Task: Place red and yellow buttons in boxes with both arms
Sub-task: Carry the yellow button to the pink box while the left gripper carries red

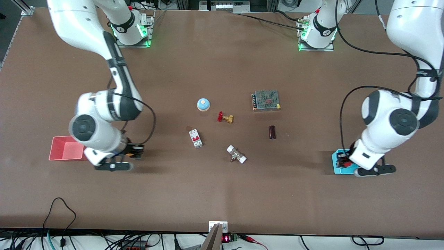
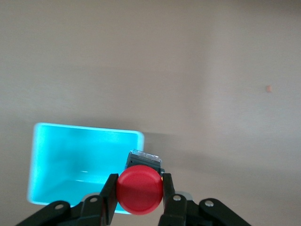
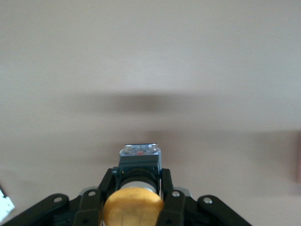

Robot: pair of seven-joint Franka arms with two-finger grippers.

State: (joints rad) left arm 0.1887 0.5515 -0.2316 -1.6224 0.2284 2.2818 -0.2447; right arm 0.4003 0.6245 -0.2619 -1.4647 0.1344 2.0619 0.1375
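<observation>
My left gripper (image 1: 344,160) is shut on the red button (image 2: 139,189), fingers on either side of its cap. It holds the button over the edge of the cyan box (image 1: 335,166), which also shows in the left wrist view (image 2: 70,160); the box looks empty. My right gripper (image 1: 136,151) is shut on the yellow button (image 3: 133,208), gripping its black base just under the orange-yellow cap. It hangs well above bare table beside the pink-red box (image 1: 66,148), on the side toward the table's middle.
Mid-table lie a light-blue dome (image 1: 203,104), a brass valve with a red handle (image 1: 224,117), a white breaker (image 1: 195,138), a metal fitting (image 1: 236,154), a dark cylinder (image 1: 272,132) and a mesh-topped power supply (image 1: 266,100).
</observation>
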